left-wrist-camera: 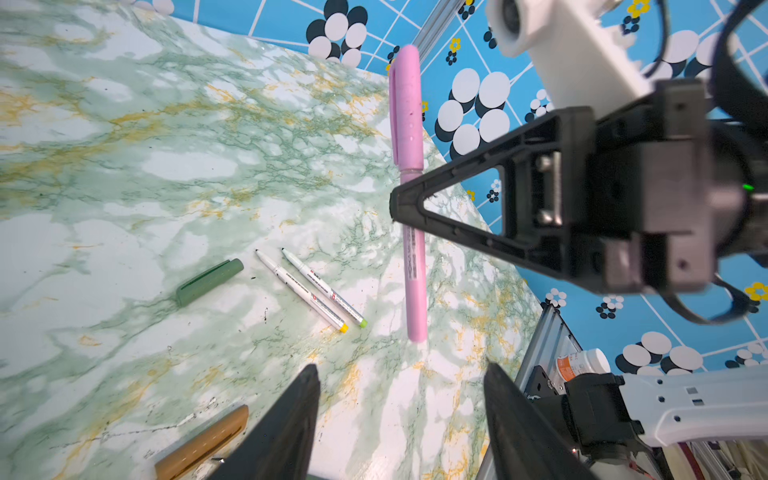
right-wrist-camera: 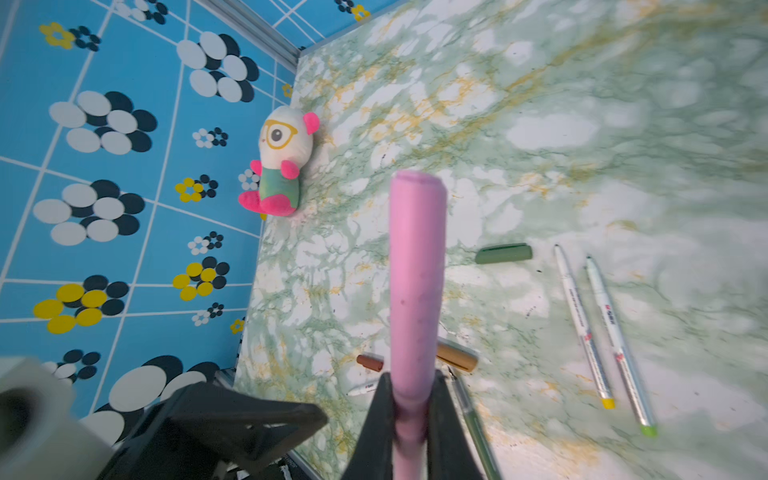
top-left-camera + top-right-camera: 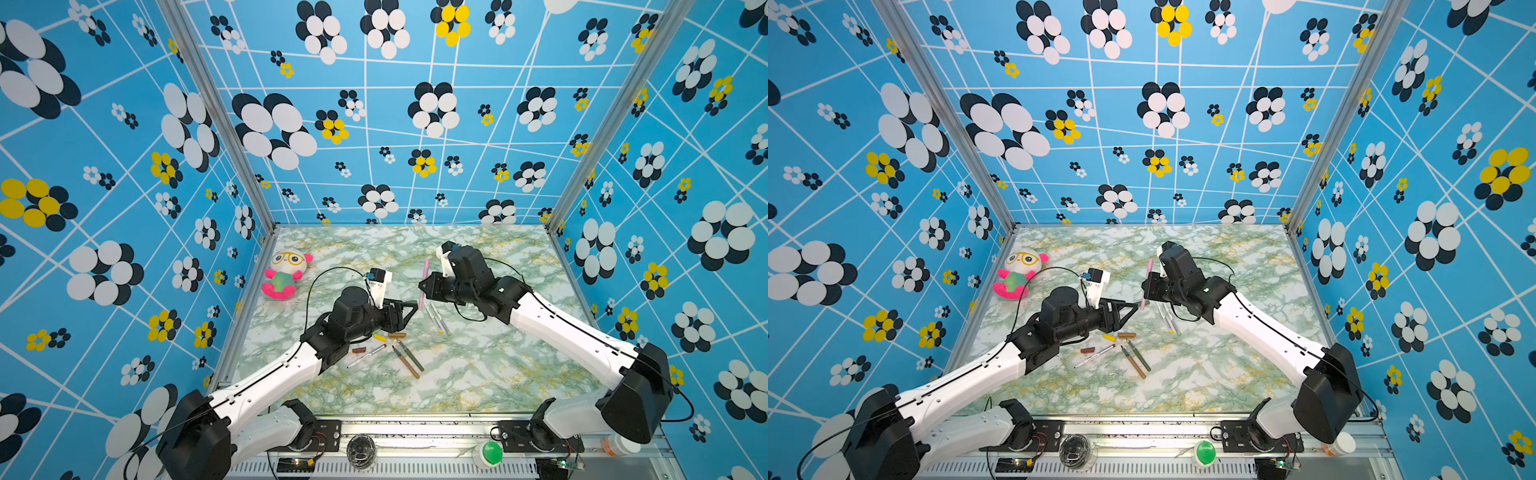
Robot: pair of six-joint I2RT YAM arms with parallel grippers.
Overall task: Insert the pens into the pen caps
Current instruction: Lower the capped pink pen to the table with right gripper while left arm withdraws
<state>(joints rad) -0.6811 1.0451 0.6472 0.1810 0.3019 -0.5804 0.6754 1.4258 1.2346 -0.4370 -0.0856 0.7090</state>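
One pink pen, pink cap fitted, is clamped above the surface by the right end effector. The left end effector is parted, empty, just beside. If bumped, the pen could be twisted or dropped. Cap seating is unverified.
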